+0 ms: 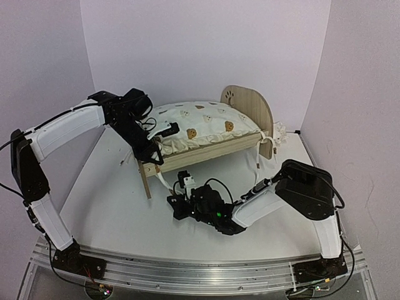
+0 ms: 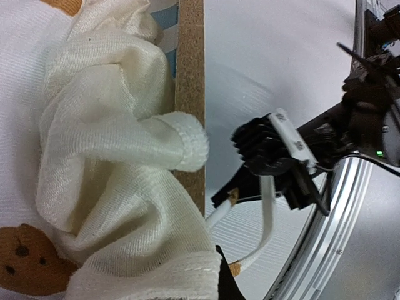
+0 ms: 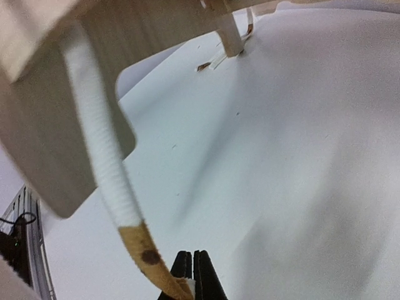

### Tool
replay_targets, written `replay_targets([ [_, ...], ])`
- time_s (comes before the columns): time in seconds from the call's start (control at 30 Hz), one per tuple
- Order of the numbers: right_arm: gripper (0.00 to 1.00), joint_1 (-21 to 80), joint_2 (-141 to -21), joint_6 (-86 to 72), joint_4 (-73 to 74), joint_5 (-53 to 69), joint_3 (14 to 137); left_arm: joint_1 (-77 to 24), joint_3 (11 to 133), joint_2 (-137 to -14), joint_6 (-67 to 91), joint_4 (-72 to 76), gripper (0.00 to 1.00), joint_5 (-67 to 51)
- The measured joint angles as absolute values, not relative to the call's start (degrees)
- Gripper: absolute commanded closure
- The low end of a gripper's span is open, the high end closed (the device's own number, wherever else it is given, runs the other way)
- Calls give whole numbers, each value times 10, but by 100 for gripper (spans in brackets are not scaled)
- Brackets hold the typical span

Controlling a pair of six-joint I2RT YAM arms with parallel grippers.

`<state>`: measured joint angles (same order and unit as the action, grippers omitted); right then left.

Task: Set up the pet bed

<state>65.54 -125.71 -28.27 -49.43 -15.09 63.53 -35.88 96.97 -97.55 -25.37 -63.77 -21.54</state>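
Lying left-right, pet bed (image 1: 206,153), headboard (image 1: 247,103) right; right jaws clamped on strap (image 3: 103,156); left jaws: cannot tell.

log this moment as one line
pet bed: cushion on frame | left jaws: shut on cushion corner | right jaws: shut on tie strap beside bed leg

**Top external:** fixed high behind the arm bases at the near edge of the table (image 1: 119,212), facing forward and down. It is mid-range and takes in the whole pet bed (image 1: 200,154).

**Left wrist:** close-up at the bed's near left corner, looking along the wooden side rail (image 2: 190,94) toward the table's near edge, past the cushion (image 2: 94,156).

**Right wrist:** low over the tabletop, looking up beneath the frame toward a far leg (image 3: 230,39).

**Shared:** both wrist views show the tie strap (image 2: 269,209). The left wrist view also shows the right gripper (image 2: 226,197).
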Motion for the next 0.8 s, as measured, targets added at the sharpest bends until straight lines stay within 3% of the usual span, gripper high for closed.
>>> replay_targets([
  [0.43,100,669,-1214,-294,-351,-29,624,-338,782,-975,-344,-494,99,-180],
  [0.8,100,672,-1214,-308,-235,19,659,-323,701,-933,-375,-395,38,-200],
])
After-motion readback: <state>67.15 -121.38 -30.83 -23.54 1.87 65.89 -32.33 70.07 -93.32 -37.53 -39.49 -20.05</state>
